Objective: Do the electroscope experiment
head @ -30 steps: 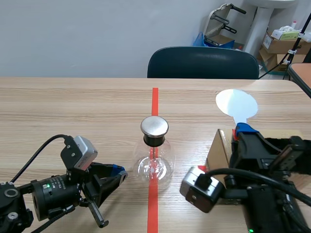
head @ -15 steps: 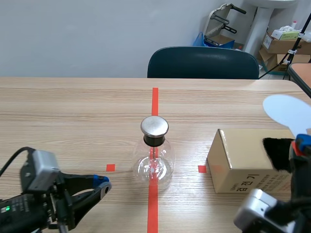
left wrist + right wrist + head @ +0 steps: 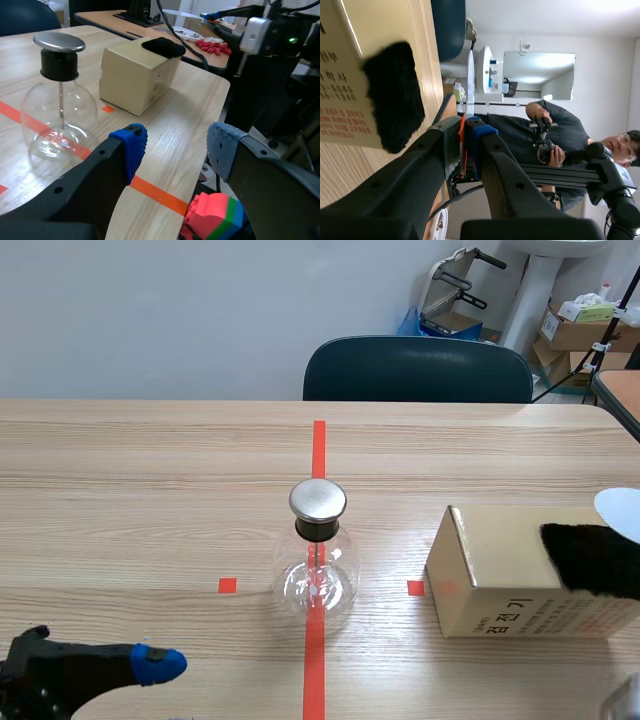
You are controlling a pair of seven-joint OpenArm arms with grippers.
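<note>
Seen clamped in right gripper (image 3: 465,131) by its handle: white disc (image 3: 621,511), beyond box (image 3: 500,585) from electroscope cap (image 3: 318,500); left gripper (image 3: 175,145) released, nearer it

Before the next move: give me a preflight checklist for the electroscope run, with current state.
1. Electroscope flask upright, metal cap on: ok.
2. Right pincer shut on the white disc paddle: ok.
3. Left pincer open, apart from the flask: ok.
4. Black fur pad lying on the box: ok.
5. Paddle charged: cannot tell.
6. Leaves inside the flask hanging together: cannot tell.
</note>
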